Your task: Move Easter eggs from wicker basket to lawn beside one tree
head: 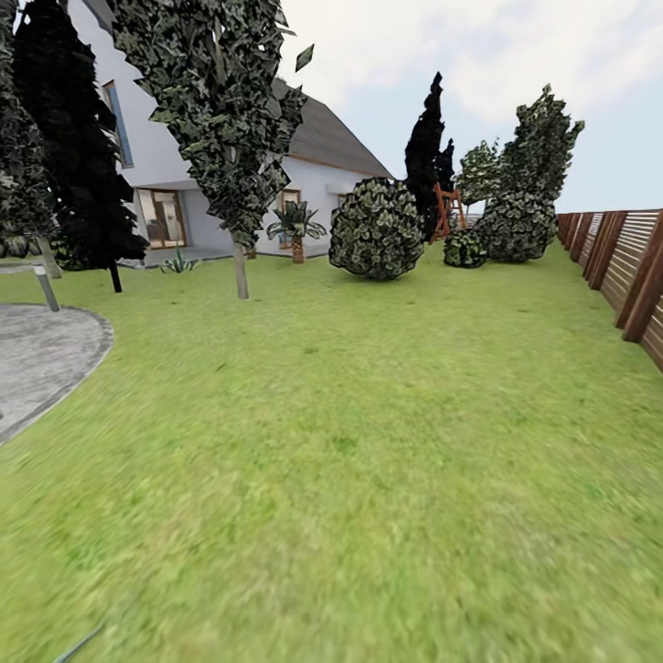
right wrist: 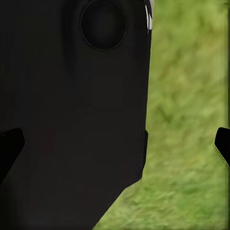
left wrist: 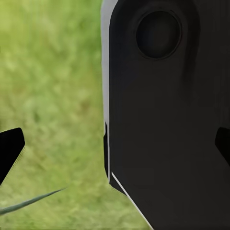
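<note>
The head view looks across the lawn [head: 368,442] toward a tree [head: 239,267] with a pale straight trunk, standing well apart from the round bush [head: 376,228]. Paving [head: 37,354] borders the lawn's left edge, a slatted fence [head: 626,267] its right. Neither eggs nor basket can be located here. Each wrist view has dark fingertips [left wrist: 9,146] [right wrist: 223,143] set wide with grass between, so the left hand [left wrist: 115,148] and right hand [right wrist: 117,143] look released, holding nothing. The eggs are probably light, smooth and prone to rolling; grasping across the middle seems wise. Open grass leaves generous room.
</note>
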Robot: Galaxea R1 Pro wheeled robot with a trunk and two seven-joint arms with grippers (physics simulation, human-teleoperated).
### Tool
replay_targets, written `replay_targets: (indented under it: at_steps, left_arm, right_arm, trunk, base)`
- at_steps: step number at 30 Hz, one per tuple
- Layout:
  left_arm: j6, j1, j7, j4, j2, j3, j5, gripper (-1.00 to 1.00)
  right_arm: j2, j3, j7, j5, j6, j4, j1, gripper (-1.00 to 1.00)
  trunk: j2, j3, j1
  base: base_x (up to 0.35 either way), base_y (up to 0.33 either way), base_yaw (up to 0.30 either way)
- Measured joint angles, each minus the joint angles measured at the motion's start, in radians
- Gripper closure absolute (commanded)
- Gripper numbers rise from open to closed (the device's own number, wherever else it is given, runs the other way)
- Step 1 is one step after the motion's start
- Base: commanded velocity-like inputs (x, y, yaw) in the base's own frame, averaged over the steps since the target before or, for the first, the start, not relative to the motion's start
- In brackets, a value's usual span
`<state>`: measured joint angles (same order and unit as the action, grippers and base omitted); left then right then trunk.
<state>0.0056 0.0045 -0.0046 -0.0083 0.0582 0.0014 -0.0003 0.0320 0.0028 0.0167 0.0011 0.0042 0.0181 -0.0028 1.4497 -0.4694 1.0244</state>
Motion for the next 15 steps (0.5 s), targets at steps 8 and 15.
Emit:
replay_targets:
  at_steps: [8,15]
  left_arm:
    - [0.0,0.0,0.0,0.0,0.0,-0.001,-0.001,-1.0]
    - [0.0,0.0,0.0,0.0,0.0,0.0,-0.001,-1.0]
  right_arm:
    - [0.0,0.0,0.0,0.0,-0.001,0.0,0.0,-1.0]
    - [0.0,0.0,0.0,0.0,0.0,0.0,0.0,-1.0]
  trunk:
    - [0.0,0.0,0.0]
    - [0.0,0.0,0.0]
  base:
    - [0.333,0.0,0.001]
    - [0.333,0.0,0.0]
